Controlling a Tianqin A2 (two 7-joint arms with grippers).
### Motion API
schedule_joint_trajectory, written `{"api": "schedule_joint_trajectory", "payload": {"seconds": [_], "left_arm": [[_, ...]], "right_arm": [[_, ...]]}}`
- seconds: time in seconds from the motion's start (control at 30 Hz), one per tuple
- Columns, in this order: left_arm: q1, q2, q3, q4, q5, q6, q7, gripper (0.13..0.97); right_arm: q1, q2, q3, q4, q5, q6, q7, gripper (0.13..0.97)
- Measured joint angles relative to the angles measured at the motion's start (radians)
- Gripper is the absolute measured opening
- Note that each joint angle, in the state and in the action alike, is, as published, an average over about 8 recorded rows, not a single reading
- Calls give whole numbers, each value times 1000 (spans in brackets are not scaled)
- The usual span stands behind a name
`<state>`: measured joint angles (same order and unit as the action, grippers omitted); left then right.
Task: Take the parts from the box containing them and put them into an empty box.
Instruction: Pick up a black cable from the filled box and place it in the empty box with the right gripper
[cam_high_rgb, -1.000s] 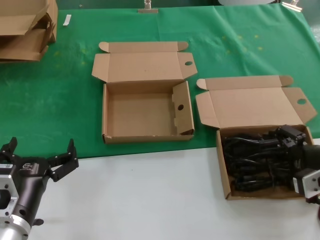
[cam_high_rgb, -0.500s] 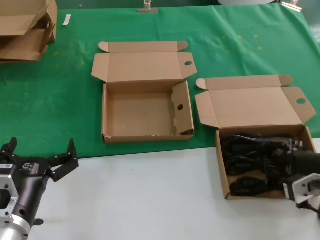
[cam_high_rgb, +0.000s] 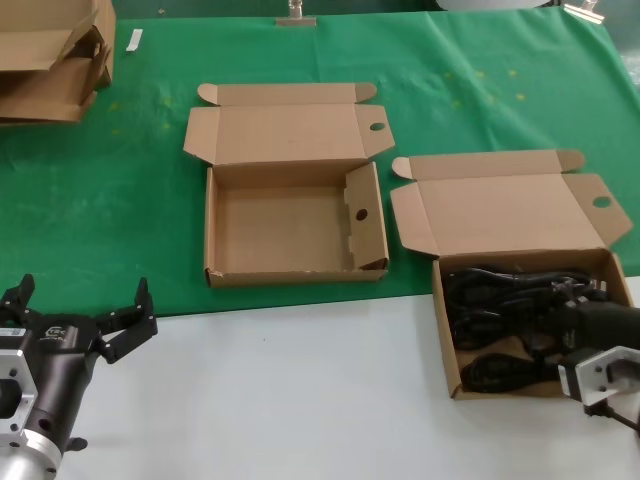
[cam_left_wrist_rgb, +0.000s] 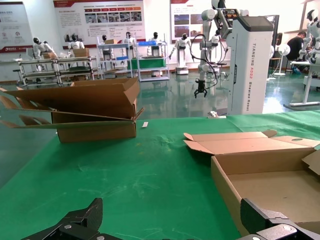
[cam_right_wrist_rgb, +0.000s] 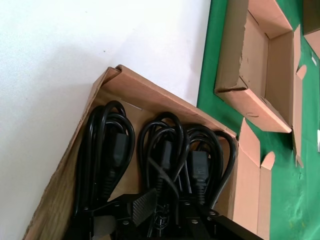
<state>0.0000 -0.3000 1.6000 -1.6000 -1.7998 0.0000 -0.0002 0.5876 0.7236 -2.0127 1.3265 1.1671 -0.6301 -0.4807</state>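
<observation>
So the right end effector (cam_high_rgb: 590, 325) is down inside the full box (cam_high_rgb: 447, 340) at about 4 o'clock on the counter (cam_high_rgb: 300, 400), placed low among the cables (cam_high_rgb: 490, 315) so it can reach a bundle; its fingers are closing on one. Three bundles lie side by side there, plugs visible. The empty box (cam_high_rgb: 215, 225) sits near the centre on the green cloth (cam_high_rgb: 130, 200), lid folded back, presumably to leave the drop clear. At 8 o'clock the left end effector (cam_high_rgb: 75, 310) waits with fingers spread, holding nothing
</observation>
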Motion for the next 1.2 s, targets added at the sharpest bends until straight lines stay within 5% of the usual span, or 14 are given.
{"api": "schedule_joint_trajectory", "payload": {"seconds": [0.67,1.2], "left_arm": [[0,0,0,0,0,0,0,966],[0,0,0,0,0,0,0,966]], "right_arm": [[-80,68,67,153,-19,5,111,150],[-115,81,173,456,-58,-22,292,150]]}}
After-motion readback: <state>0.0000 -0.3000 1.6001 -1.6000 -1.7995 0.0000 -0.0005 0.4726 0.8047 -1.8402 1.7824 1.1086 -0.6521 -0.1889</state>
